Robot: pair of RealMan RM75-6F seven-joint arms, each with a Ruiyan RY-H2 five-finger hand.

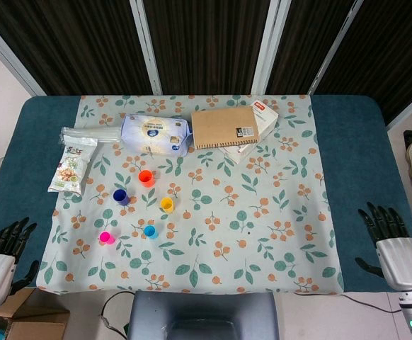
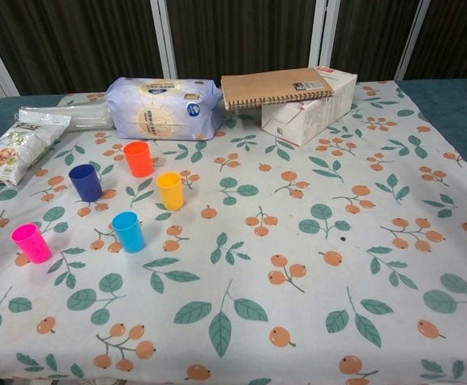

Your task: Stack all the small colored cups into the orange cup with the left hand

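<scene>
Five small cups stand upright and apart on the flowered cloth. The orange cup (image 1: 146,178) (image 2: 138,158) is farthest back. The dark blue cup (image 1: 121,197) (image 2: 85,182) lies to its left, the yellow cup (image 1: 167,205) (image 2: 170,190) to its right. Nearer the front edge are the pink cup (image 1: 106,238) (image 2: 31,242) and the light blue cup (image 1: 149,231) (image 2: 127,231). My left hand (image 1: 6,248) hangs off the table's left front corner, fingers apart, holding nothing. My right hand (image 1: 390,237) waits at the right front edge, fingers spread and empty. The chest view shows neither hand.
Behind the cups lie a light purple tissue pack (image 1: 155,134) (image 2: 165,107), a snack bag (image 1: 72,168) (image 2: 14,151) and a clear packet (image 1: 86,134). A brown notebook (image 1: 225,127) (image 2: 275,86) rests on a white box (image 2: 310,112). A chair back (image 1: 202,314) is at the front edge.
</scene>
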